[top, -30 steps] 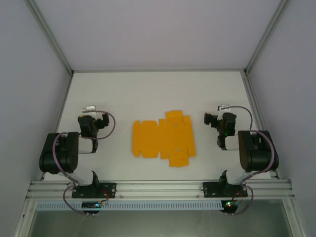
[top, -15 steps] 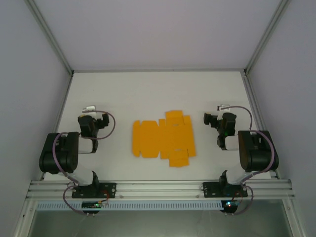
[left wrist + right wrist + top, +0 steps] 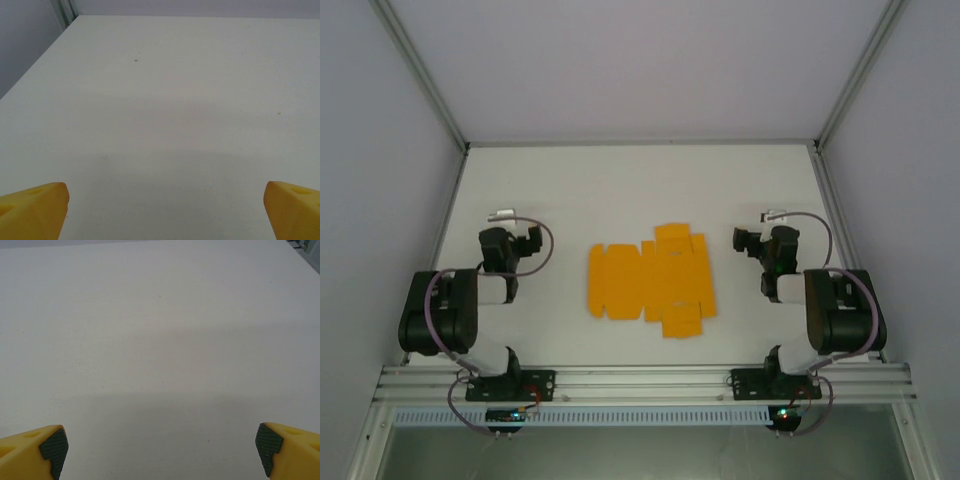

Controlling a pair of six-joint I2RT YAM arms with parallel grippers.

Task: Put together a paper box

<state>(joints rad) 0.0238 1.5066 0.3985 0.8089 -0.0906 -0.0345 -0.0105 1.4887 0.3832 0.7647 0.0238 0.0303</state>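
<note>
Left gripper [image 3: 508, 232] and right gripper [image 3: 760, 240] released; paper box [image 3: 650, 282] laid flat between them.
The paper box is shown as an unfolded orange-yellow die-cut sheet, flaps spread, lying on the white table [image 3: 620, 190] and well apart from either gripper. In each wrist view the yellow fingertips [image 3: 35, 210] are seen at the lower corners, spread wide, with bare tabletop between them and nothing grasped; dark textured pads [image 3: 52, 447] are carried by the right pair.
</note>
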